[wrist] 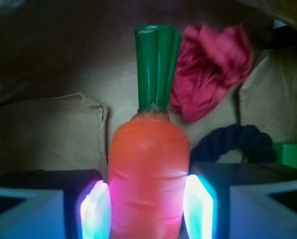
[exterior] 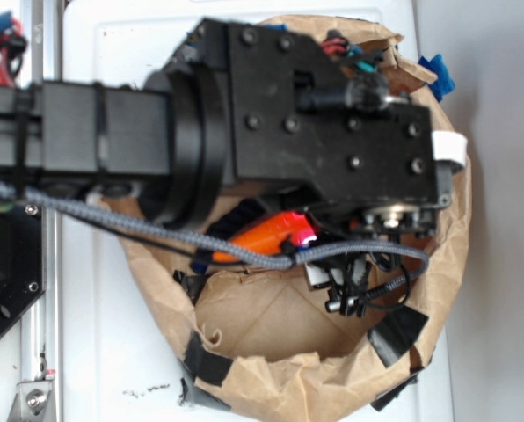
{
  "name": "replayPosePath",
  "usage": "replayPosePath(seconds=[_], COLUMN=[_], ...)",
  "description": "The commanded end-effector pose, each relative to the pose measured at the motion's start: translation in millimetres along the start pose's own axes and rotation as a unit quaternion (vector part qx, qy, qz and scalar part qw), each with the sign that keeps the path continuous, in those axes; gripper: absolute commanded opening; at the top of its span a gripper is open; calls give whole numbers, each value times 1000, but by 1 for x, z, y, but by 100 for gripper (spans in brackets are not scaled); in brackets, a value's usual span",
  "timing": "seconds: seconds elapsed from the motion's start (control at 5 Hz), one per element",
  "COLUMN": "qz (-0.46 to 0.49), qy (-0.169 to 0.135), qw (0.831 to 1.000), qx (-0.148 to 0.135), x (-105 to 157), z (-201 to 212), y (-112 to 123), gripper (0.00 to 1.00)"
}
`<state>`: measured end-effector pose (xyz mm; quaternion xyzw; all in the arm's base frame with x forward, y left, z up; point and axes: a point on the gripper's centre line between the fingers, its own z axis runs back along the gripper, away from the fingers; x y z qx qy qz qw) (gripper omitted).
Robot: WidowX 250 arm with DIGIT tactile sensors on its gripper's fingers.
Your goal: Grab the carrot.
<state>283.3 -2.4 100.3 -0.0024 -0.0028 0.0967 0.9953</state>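
Claw (wrist: pixel 147 199) closed on the carrot (wrist: pixel 148 174); both glowing pads (wrist: pixel 94 209) press its orange flanks in the wrist view. Long axis runs straight away from the claw, green stem (wrist: pixel 156 67) at the far end, lower end cut off by the frame edge. Beyond it: a red ruffled cloth (wrist: pixel 211 69), and a navy rope (wrist: pixel 235 142) partly hidden behind the right finger. A green block (wrist: pixel 292 152) is clipped at the frame edge. Exterior view: arm covers most of the paper bag (exterior: pixel 332 369); only an orange patch of the carrot shows.

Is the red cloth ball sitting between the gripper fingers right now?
No. In the wrist view the carrot fills the gap between the lit fingers, while the red cloth ball lies behind it, untouched.
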Motion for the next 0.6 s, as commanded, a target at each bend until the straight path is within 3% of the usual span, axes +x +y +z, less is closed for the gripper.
replayPosePath(seconds=[0.0,0.4], qz=[-3,-9], qy=[-80,-91], qw=[996,995], qx=[-23,-26], x=[-3,-16], z=[59,60], y=[-3,-7], gripper=[0,0])
